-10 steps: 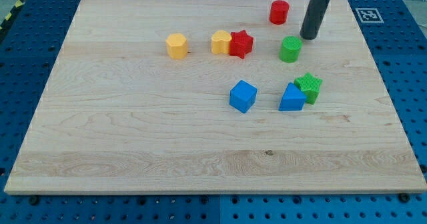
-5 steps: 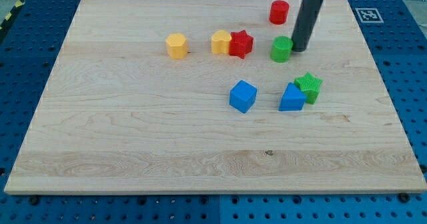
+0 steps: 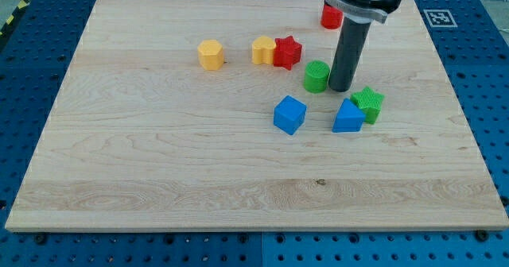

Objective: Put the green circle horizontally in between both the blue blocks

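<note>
The green circle [image 3: 316, 75] stands above the gap between the two blue blocks. My tip [image 3: 341, 88] touches its right side. The blue cube [image 3: 289, 114] lies below and to the left of the circle. The blue triangular block [image 3: 347, 117] lies below and to the right, just under my tip. A green star [image 3: 368, 103] touches that blue block's right side.
A red star [image 3: 287, 52] and a yellow block [image 3: 263, 50] touch each other above and left of the circle. Another yellow block [image 3: 211, 54] lies further left. A red cylinder [image 3: 329, 17] sits near the top edge, partly hidden by the arm.
My tip moved down and to the left, pushing the green circle down-left toward the gap between the blue blocks. The other blocks did not move.
</note>
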`<state>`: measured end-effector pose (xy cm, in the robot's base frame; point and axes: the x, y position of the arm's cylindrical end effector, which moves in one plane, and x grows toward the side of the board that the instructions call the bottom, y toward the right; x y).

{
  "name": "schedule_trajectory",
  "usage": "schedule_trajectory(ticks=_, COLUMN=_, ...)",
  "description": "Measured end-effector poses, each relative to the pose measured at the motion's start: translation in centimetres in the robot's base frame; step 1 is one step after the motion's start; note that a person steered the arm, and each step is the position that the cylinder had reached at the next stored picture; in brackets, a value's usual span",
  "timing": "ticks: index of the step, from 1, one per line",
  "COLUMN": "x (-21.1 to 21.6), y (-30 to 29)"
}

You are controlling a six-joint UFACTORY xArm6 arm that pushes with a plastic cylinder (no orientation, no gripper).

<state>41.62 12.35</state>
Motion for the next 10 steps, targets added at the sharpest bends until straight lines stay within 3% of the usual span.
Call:
schedule_trajectory(ticks=2, x=-5.9, y=-0.8)
schedule_trajectory(ticks=3, x=-5.9, y=-2.7)
schedule_trajectory(ticks=5, x=-1.0, y=-3.1)
schedule_trajectory(ticks=7, x=-4.1, y=-4.6)
schedule_trajectory(ticks=10, x=2.3, y=-4.7)
